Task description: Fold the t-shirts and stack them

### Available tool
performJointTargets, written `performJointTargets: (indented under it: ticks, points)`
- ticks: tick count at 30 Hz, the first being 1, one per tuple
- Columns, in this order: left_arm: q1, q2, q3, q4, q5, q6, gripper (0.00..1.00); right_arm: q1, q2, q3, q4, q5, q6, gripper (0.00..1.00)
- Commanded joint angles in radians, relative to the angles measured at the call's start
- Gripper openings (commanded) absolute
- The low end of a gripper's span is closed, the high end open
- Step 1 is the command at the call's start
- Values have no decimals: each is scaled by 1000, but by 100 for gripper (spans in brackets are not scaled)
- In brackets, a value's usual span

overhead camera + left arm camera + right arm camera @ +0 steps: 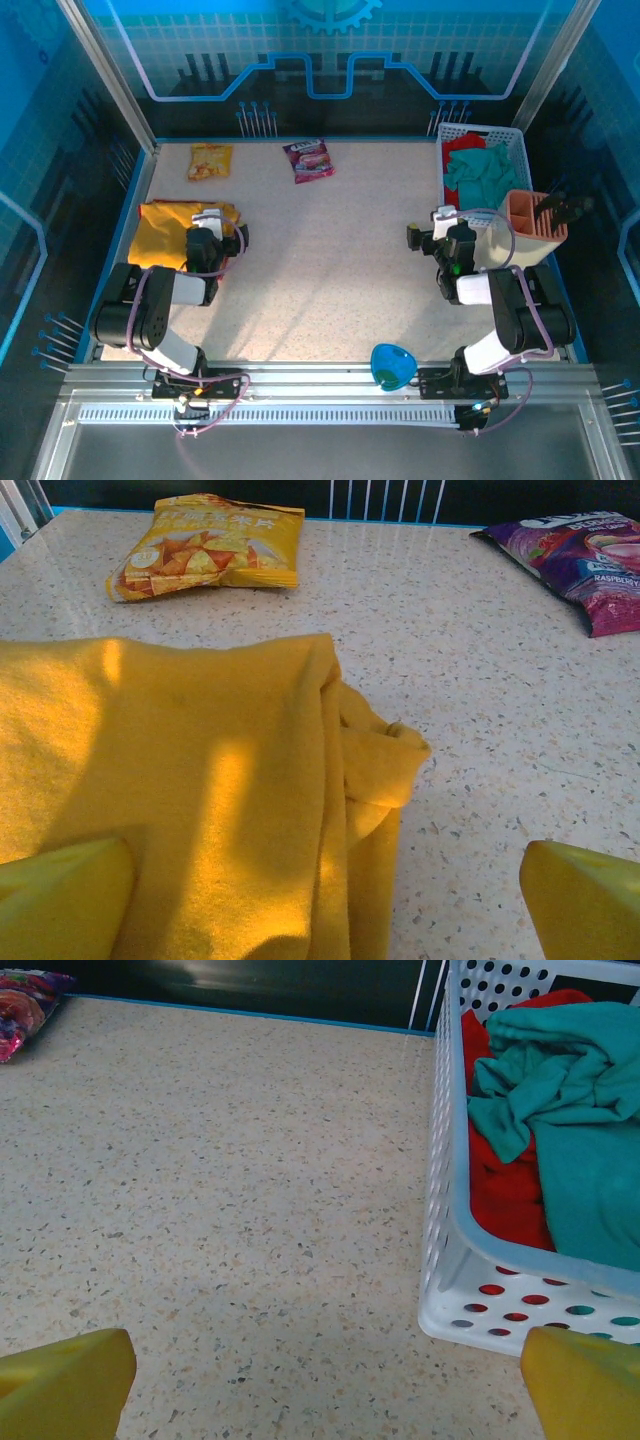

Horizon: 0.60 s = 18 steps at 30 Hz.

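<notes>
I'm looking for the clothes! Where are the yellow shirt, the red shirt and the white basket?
yellow t-shirt (190,770), left wrist view, its flat folded top.
red t-shirt (505,1200), right wrist view, the bunched part under the teal cloth (580,1160).
white basket (445,1180), right wrist view, its holed side wall.

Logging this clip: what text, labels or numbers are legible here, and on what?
"RASPBERRY": on the purple snack packet, near its lower edge, left wrist view.
Larger lettering on that packet: blurred, unreadable.
Printing on the yellow snack packet: too blurred to read.
No text visible on the yellow t-shirt or the white basket.
</notes>
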Motion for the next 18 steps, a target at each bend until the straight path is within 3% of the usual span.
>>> performJointTargets:
  ticks: [1, 5, 18]
  points:
    - [5, -4, 15, 31, -9, -22, 99, -1, 9, 19, 18, -13, 11, 100]
    - [5, -4, 15, 31, -10, -22, 99, -8, 8, 32, -7, -96, -9, 100]
    - [6, -5, 15, 31, -10, -21, 99, -16, 7, 30, -4, -97, 2, 100]
